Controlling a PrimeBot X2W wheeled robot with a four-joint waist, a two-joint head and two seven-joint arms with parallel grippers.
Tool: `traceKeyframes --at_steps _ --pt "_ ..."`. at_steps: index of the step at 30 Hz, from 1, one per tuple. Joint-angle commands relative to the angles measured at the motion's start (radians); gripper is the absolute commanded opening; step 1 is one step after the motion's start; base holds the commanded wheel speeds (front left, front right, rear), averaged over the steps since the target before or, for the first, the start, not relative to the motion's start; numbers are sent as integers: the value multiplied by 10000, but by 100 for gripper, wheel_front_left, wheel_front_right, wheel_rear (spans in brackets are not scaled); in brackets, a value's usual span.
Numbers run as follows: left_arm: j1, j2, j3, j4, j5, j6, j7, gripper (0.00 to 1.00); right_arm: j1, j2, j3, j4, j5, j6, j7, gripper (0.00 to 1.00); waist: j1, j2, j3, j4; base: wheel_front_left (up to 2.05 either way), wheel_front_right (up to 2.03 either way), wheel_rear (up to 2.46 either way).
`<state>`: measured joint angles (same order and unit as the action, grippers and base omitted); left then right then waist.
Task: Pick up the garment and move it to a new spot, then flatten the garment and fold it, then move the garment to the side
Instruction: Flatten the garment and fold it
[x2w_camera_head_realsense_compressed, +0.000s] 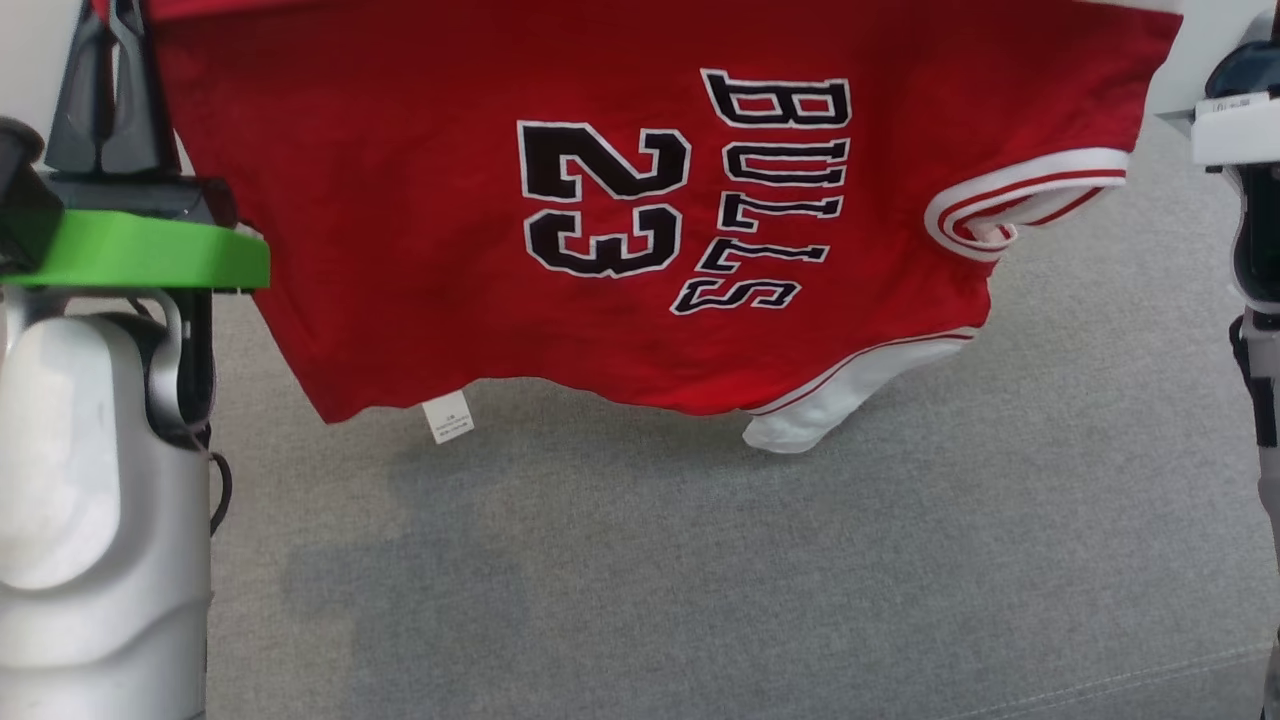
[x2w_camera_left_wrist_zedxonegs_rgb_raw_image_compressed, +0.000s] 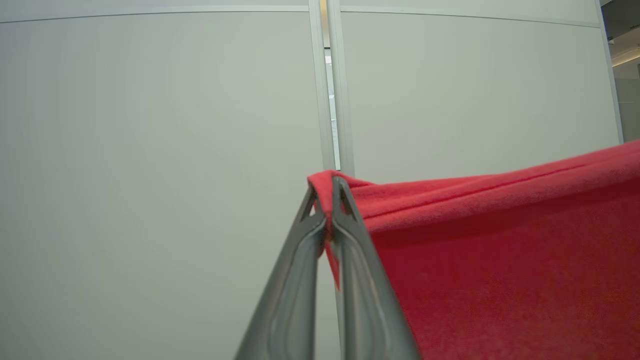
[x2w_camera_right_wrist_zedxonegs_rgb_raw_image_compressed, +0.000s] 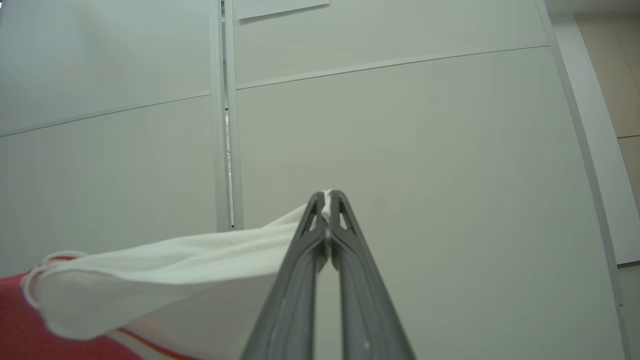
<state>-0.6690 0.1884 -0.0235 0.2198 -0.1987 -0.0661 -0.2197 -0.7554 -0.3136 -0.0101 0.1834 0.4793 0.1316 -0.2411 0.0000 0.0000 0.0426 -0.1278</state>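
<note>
The garment (x2w_camera_head_realsense_compressed: 400, 250) is a red jersey with white trim, "23" and "BULLS" printed in black. It hangs spread out in the air above the grey surface, its lower hem and a white sleeve end dangling just over it. My left gripper (x2w_camera_left_wrist_zedxonegs_rgb_raw_image_compressed: 327, 187) is shut on a red top corner of the garment (x2w_camera_left_wrist_zedxonegs_rgb_raw_image_compressed: 500, 260); its dark fingers (x2w_camera_head_realsense_compressed: 105, 90) rise at the upper left of the head view. My right gripper (x2w_camera_right_wrist_zedxonegs_rgb_raw_image_compressed: 327, 197) is shut on a white edge of the garment (x2w_camera_right_wrist_zedxonegs_rgb_raw_image_compressed: 150, 270). The right arm's wrist (x2w_camera_head_realsense_compressed: 1240, 130) stands at the far right of the head view.
A grey fabric surface (x2w_camera_head_realsense_compressed: 700, 560) stretches under the jersey, with a seam near its lower right. A small white label (x2w_camera_head_realsense_compressed: 447, 416) hangs from the hem. My left forearm with its green ring (x2w_camera_head_realsense_compressed: 140, 255) fills the left side. Pale wall panels (x2w_camera_left_wrist_zedxonegs_rgb_raw_image_compressed: 150, 150) stand behind.
</note>
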Motion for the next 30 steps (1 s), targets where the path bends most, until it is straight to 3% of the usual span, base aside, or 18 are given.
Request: traceKeyframes --at_steps 1,9,13,17,20,24,30 --pt "-307 108 101 124 -48 128 114 0 -220 -80 -30 224 -4 -17 58 0 0 0 572 43 0 0 0" --pt "-2696 329 -250 1615 401 286 646 0 -2640 -114 65 1738 -417 -19 57 0 0 0 3426 292 0 0 0" --pt "-4476 245 -438 2789 618 422 328 0 -4379 -48 -141 2923 -845 -19 -106 0 0 0 4535 419 0 0 0" --pt "-6122 118 -552 3842 898 718 -216 0 -6000 -298 -329 3867 -1696 -21 -228 0 0 0 4887 676 0 0 0" --pt "-7066 117 -503 4185 1017 899 -409 0 -7012 -550 -790 3777 -2239 -28 -249 0 0 0 4982 756 0 0 0" --pt "-7250 141 -302 3636 1048 1016 -428 0 -7112 -580 -1647 2967 -2664 -31 -240 0 0 0 5100 814 0 0 0" --pt "-5374 51 115 3257 894 1043 -436 0 -5107 -376 -2263 2182 -2256 -65 -246 0 0 0 5286 679 0 0 0"
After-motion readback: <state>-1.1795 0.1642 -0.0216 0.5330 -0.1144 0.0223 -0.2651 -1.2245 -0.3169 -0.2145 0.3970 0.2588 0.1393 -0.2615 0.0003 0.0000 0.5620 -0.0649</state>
